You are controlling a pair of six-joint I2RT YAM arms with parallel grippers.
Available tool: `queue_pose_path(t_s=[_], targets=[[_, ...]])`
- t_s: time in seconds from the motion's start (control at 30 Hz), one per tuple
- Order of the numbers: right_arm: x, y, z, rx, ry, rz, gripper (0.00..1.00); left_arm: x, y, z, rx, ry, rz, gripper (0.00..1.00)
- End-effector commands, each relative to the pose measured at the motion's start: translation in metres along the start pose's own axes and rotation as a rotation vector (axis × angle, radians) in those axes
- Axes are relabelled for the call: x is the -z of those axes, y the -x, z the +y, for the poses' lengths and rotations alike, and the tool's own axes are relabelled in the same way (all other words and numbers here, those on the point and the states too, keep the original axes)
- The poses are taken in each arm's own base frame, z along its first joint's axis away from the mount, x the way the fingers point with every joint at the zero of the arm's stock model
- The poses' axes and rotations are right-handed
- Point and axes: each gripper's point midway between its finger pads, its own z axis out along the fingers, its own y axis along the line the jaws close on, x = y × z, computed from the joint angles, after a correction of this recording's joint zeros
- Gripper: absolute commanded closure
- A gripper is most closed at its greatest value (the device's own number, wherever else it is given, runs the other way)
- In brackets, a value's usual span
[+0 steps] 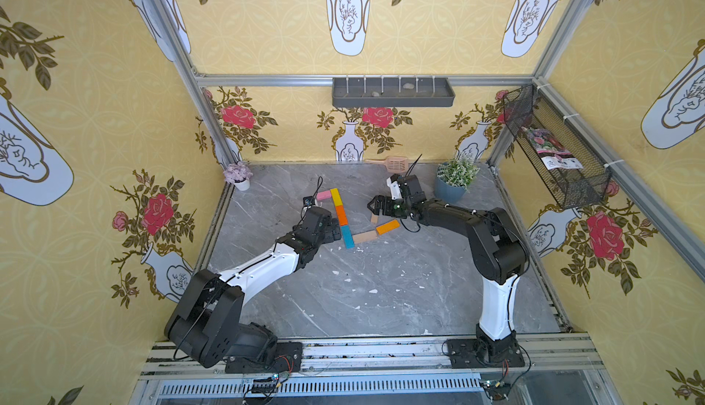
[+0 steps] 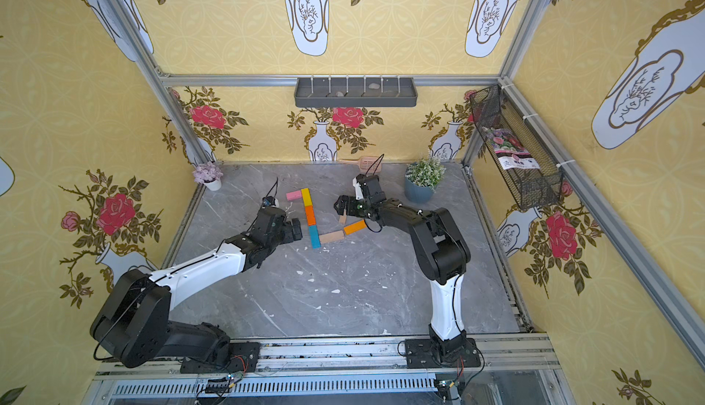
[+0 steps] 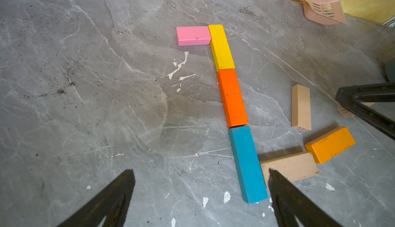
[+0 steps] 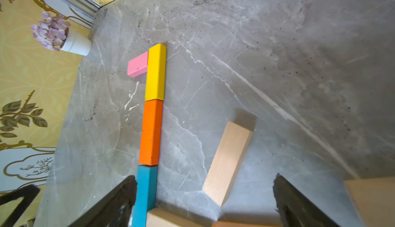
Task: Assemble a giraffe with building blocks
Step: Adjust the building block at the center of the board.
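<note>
**Partly built giraffe (image 1: 347, 236) on the grey marble tabletop (image 1: 381, 288).** It sits just below the centre of the frame in both top views; the building blocks are small flat wooden bars.

- **Head and neck:** the pink bar (image 3: 193, 35) butts the side of the yellow bar (image 3: 221, 46) at the upper end and points toward frame left; yellow, orange bar (image 3: 232, 97) and blue bar (image 3: 246, 164) run end to end down the frame.
- **Back:** a tan bar (image 1: 364, 237) meets the blue bar's lower end and leads right; a lighter orange bar (image 1: 387, 227) follows, tilted up and to the right, not flush.
- **Spare bars:** a loose tan bar (image 4: 227, 164) lies just above the back, apart from the figure; another tan bar (image 3: 344, 111) is mostly hidden behind the right gripper; no legs are laid yet.
- **Left gripper (image 3: 201, 200):** jaws spread wide, empty; it stands beside the blue bar, on its frame-left side in the top views.
- **Right gripper (image 4: 205, 202):** jaws spread wide, holding nothing; it is poised over the loose tan bar, whose near end shows between the fingers in the right wrist view.
- **Handling, as judged:** the bars look rigid, light and not fragile; painted faces are likely smooth, and a flat bar should slide readily on polished stone; the best hold is across the two long edges at mid-length, fingers down to table level; placed bars are unfixed, so a brush would shift them.
</note>
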Motion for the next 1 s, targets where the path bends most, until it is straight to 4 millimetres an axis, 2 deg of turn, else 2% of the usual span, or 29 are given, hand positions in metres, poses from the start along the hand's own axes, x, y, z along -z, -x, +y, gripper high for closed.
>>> queue_pose_path(t_s=[0.0,0.23,0.6,0.8,0.9,0.97], targets=[[-0.009,-0.002,0.007,0.000,0.030,0.024,0.01,0.001,0.004,-0.001,0.000,-0.004,-0.021,0.01],[-0.015,-0.017,0.007,-0.007,0.035,0.063,0.01,0.002,0.005,-0.001,0.002,-0.010,-0.025,0.01],[-0.010,-0.043,0.006,-0.024,0.033,0.089,0.01,0.003,0.006,-0.001,0.004,-0.010,-0.032,0.01],[-0.012,-0.039,0.009,-0.009,0.040,0.084,0.01,0.003,0.006,0.000,0.004,-0.010,-0.033,0.01],[-0.004,-0.030,0.011,-0.005,0.032,0.057,0.01,0.004,0.007,0.000,0.001,-0.008,-0.035,0.01],[0.005,-0.021,0.006,-0.013,0.000,0.028,0.01,0.004,0.006,0.000,0.002,-0.008,-0.037,0.01]])
